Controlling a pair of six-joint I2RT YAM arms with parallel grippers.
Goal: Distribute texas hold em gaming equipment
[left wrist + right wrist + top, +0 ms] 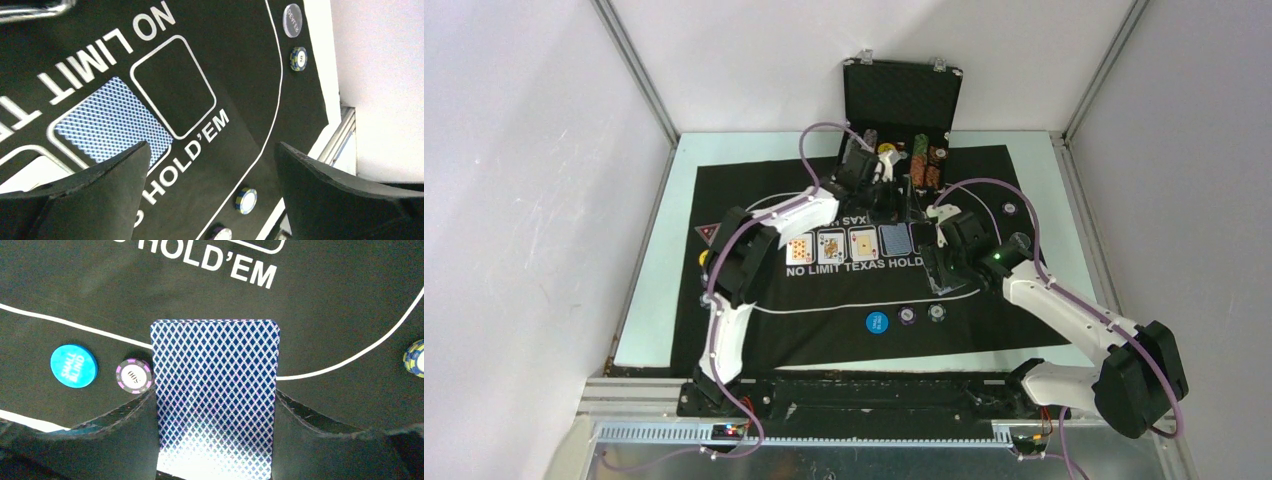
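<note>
Hold'em cards: four on the mat (240, 75), a deck in hand.
The left end effector (212, 150) hangs wide open above a face-down card (110, 120) in its outlined slot; the right end effector (215, 402) grips a blue-backed deck (215, 365) beside the purple chip (133, 375).

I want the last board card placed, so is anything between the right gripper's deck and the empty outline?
Nothing lies in the empty outline. But the open left gripper hangs over that end of the row, by the face-down card, and may crowd the right gripper and its held deck.
</note>
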